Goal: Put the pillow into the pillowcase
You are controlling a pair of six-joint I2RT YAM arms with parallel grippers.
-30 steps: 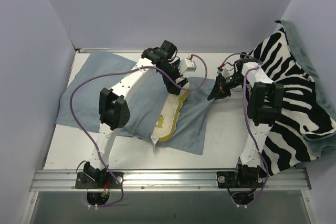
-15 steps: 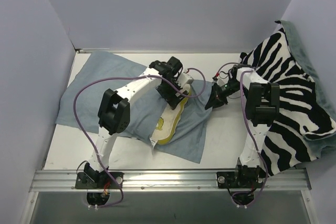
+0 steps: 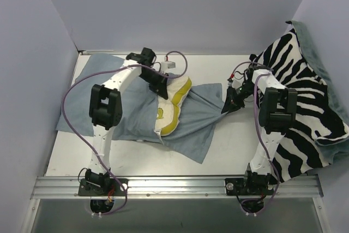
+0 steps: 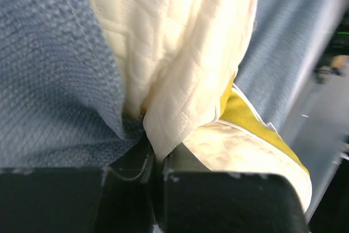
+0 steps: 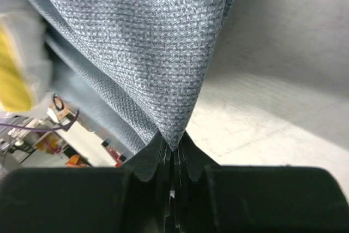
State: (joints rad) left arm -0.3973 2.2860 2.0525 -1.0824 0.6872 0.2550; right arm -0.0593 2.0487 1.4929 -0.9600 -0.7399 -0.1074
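The cream-white pillow point(image 3: 173, 102) with its yellow edge band lies partly inside the blue-grey pillowcase point(image 3: 131, 110) in the middle of the table. My left gripper point(image 3: 161, 90) is shut on a fold of the pillow point(image 4: 180, 80), with pillowcase cloth point(image 4: 54, 91) bunched beside its fingers. My right gripper point(image 3: 230, 105) is shut on an edge of the pillowcase point(image 5: 158, 53), which is pulled taut to the right, away from the pillow.
A zebra-striped cloth point(image 3: 305, 107) with green backing drapes over the right side of the table, behind my right arm. Purple cables loop from both arms. The enclosure walls stand close at left, back and right.
My left gripper moved left and down and closed on the pillow. My right gripper shifted slightly right, keeping the pillowcase edge taut.
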